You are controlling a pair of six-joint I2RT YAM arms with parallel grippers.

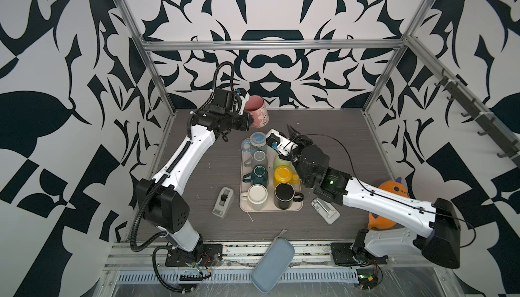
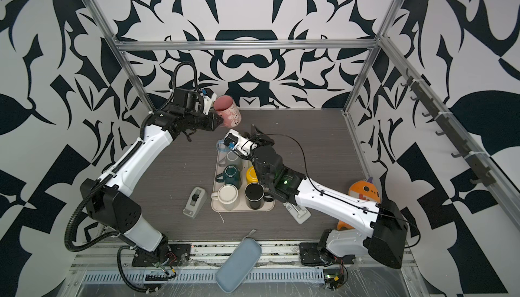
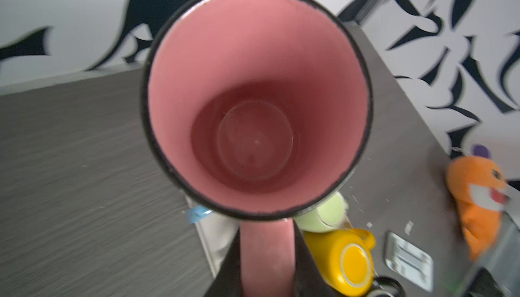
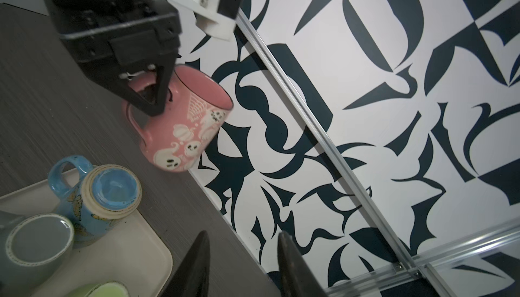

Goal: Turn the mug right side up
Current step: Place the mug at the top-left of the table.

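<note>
The mug [image 1: 258,111] [image 2: 228,111] is pink with white ghost figures. It hangs in the air over the far left of the table, tilted, with its pink inside [image 3: 253,98] facing up. My left gripper [image 1: 248,120] [image 3: 267,239] is shut on the mug's handle [image 3: 267,256]; the right wrist view shows the mug [image 4: 183,129] in those black fingers [image 4: 149,98]. My right gripper [image 1: 292,131] [image 4: 244,236] stands open and empty over the table just beyond the tray, a short way right of the mug.
A beige tray [image 1: 298,207] at the table's middle carries several mugs: blue [image 1: 257,140], grey, dark green, white, black [image 1: 284,195], yellow [image 3: 349,261] and light green. Around it lie a tape dispenser [image 1: 223,201], a white plastic piece [image 1: 325,209], an orange plush [image 1: 392,191] and a grey case [image 1: 273,264].
</note>
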